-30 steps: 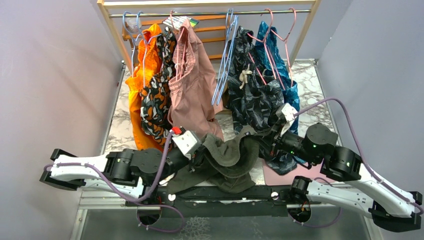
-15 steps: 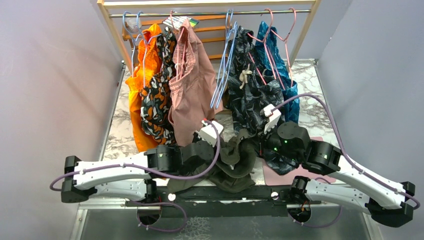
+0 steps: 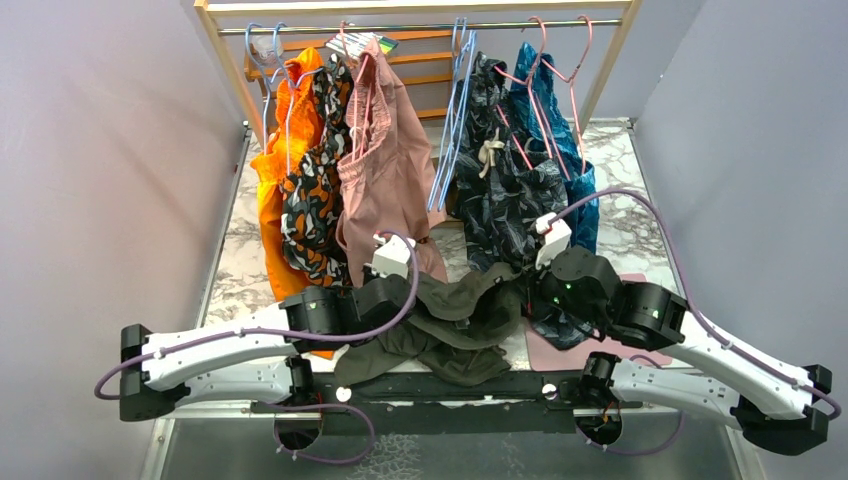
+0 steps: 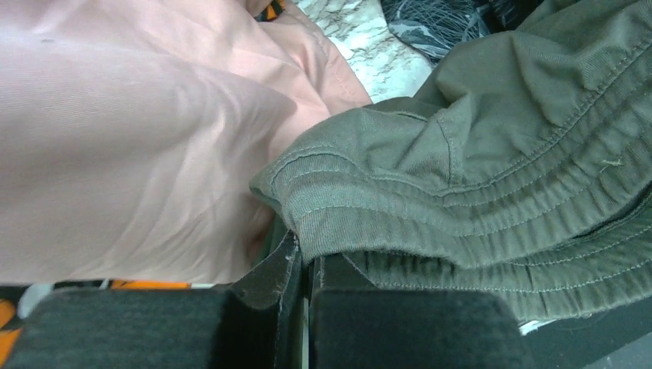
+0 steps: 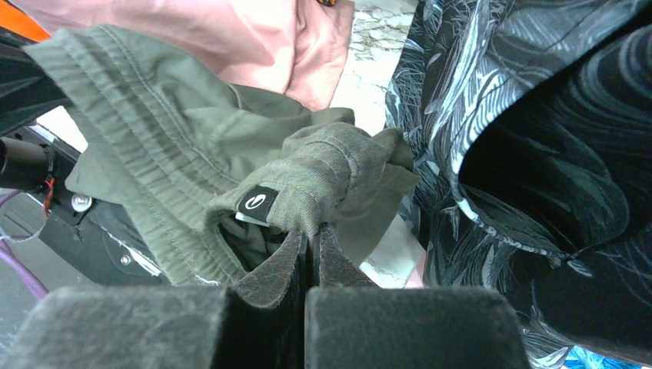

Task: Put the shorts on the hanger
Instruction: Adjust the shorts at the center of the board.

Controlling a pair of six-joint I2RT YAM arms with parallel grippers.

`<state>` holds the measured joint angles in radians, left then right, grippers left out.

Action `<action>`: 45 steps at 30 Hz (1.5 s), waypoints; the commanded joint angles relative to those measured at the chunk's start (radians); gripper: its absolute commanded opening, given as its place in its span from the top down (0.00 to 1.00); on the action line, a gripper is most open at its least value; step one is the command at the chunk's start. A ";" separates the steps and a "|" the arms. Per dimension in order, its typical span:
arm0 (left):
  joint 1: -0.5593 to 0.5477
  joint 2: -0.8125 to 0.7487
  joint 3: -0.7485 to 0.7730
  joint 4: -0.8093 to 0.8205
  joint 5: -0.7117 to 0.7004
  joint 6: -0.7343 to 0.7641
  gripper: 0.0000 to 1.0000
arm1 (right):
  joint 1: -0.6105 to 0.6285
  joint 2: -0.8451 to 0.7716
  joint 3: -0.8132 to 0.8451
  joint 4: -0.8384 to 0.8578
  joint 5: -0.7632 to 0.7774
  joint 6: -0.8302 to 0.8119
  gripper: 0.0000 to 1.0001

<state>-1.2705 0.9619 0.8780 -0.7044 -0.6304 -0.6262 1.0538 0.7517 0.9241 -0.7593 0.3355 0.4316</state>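
Note:
The dark olive-green shorts [image 3: 460, 312] hang bunched between my two grippers, above the table's near edge. My left gripper [image 3: 403, 300] is shut on the ribbed waistband [image 4: 400, 207], seen close in the left wrist view with the jaws [image 4: 307, 257] pressed together. My right gripper [image 3: 520, 296] is shut on a fold of the shorts [image 5: 323, 184] beside a small black label [image 5: 257, 204]; its fingertips [image 5: 311, 238] meet under the cloth. Light-blue wire hangers [image 3: 447, 150] hang from the rail, behind the shorts and apart from them.
The wooden rack's metal rail [image 3: 420, 27] carries orange shorts [image 3: 272, 180], dusty-pink shorts [image 3: 385, 170], dark leaf-print shorts [image 3: 505, 190] and pink hangers [image 3: 565, 70]. The pink shorts [image 4: 115, 138] crowd the left gripper; the leaf-print shorts [image 5: 530, 115] crowd the right. The marble tabletop [image 3: 630, 220] shows beneath.
Both grippers lowered the shorts toward the table. They drew closer together, then the left one shifted back left, spreading the waistband a little.

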 commanded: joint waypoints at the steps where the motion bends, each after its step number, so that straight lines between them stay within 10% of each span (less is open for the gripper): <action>1: 0.005 -0.061 0.084 -0.119 -0.079 -0.041 1.00 | 0.005 0.024 0.036 -0.027 0.011 0.022 0.99; 24: 0.144 0.051 0.127 -0.124 -0.078 0.163 1.00 | 0.004 0.007 -0.135 0.037 -0.096 0.172 0.73; 45: 0.224 0.113 0.202 -0.085 -0.022 0.301 1.00 | 0.005 0.287 0.083 0.036 -0.315 -0.167 0.32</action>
<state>-1.0664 1.0702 1.0389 -0.8135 -0.6662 -0.3706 1.0538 0.9794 0.8894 -0.7063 0.0311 0.3454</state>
